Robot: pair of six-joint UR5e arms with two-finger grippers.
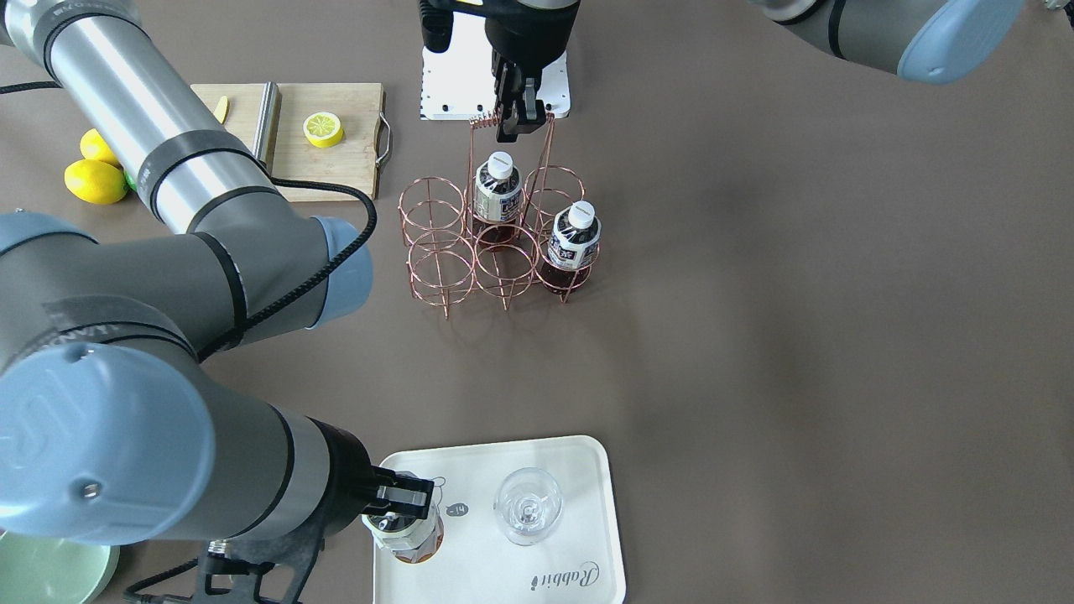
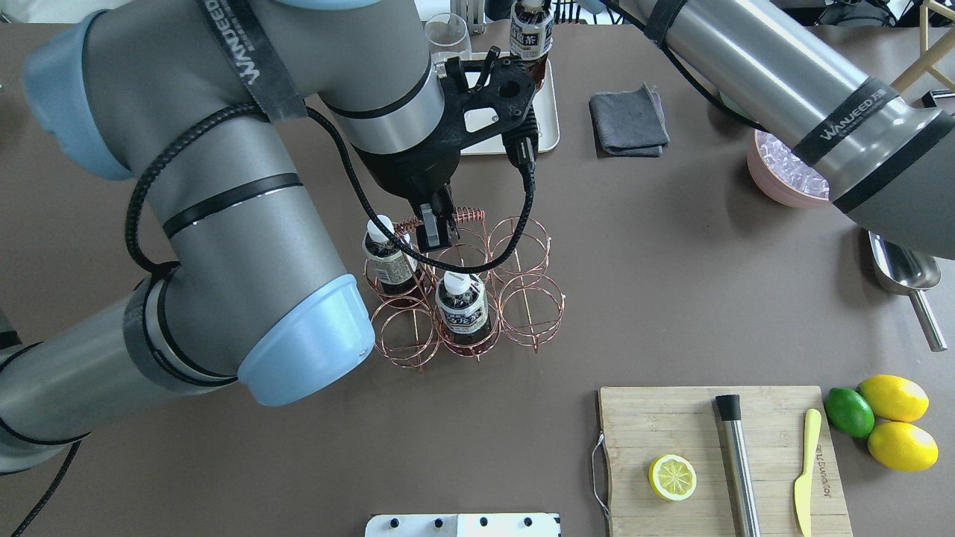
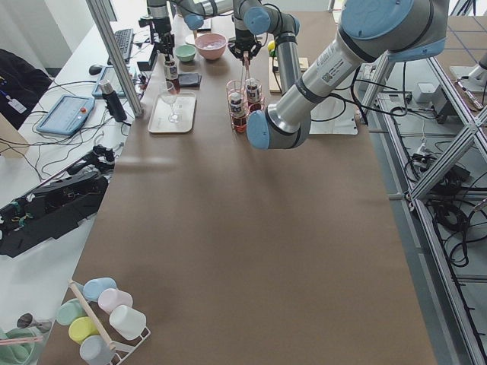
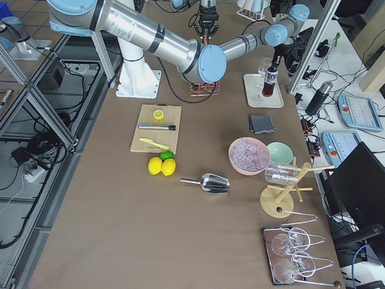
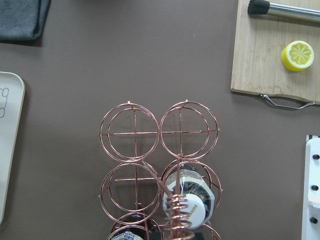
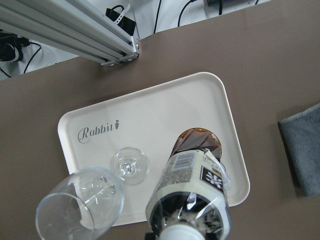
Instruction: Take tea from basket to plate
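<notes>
The copper wire basket [image 1: 495, 243] stands mid-table and holds two tea bottles [image 1: 497, 189] [image 1: 575, 235]; its other cells are empty. My left gripper [image 1: 516, 117] is shut on the coiled top of the basket's handle [image 2: 448, 220], which also shows in the left wrist view [image 5: 177, 210]. My right gripper [image 1: 411, 495] is shut on a third tea bottle [image 1: 407, 533] near its cap. It holds that bottle upright over one end of the cream plate [image 1: 570, 503]. The bottle's base [image 6: 200, 142] is over the plate [image 6: 150, 110]; I cannot tell whether they touch.
A wine glass [image 1: 529, 506] stands on the plate beside the bottle. Around the table are a cutting board [image 2: 709, 455] with a lemon half [image 2: 671, 477], a grey cloth [image 2: 629, 119], a pink bowl of ice [image 2: 787, 171], a metal scoop [image 2: 903, 272] and a green bowl [image 1: 50, 570].
</notes>
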